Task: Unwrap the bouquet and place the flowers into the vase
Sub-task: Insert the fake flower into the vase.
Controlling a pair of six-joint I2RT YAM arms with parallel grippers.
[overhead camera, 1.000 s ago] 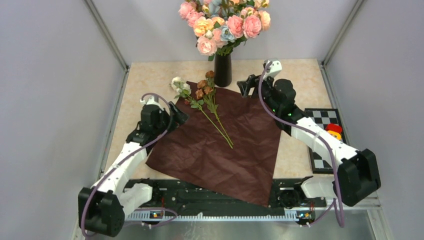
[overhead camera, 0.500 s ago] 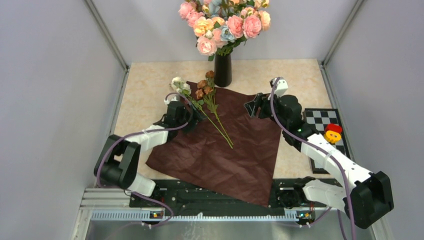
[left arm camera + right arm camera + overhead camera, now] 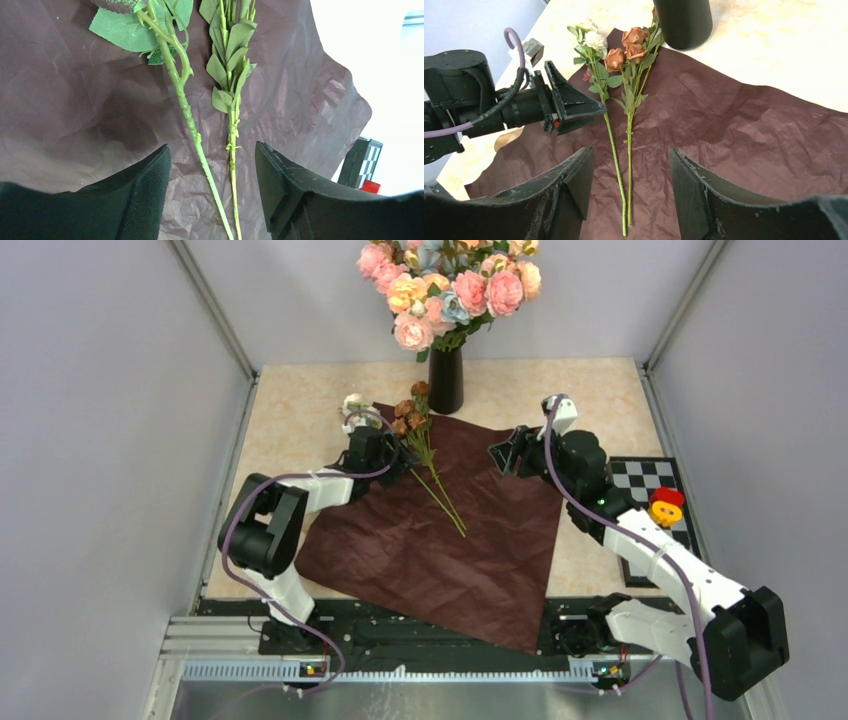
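Note:
The bouquet lies unwrapped: its dark maroon paper is spread flat on the table. On it lie the flowers, small cream and brownish roses on thin green stems. My left gripper hovers open over the upper stems, with both stems showing between its fingers and nothing gripped. My right gripper is open above the paper's right corner, facing the stems' lower ends. The black vase stands upright just behind the paper.
The vase holds large peach, pink and blue blooms. A checkerboard mat with a red and yellow object lies at the right, close to my right arm. Grey walls enclose the table on three sides.
My left arm has swung forward and right from the paper's left edge to over the stems, its jaws narrowing. My right gripper dropped toward the paper, then barely moved.

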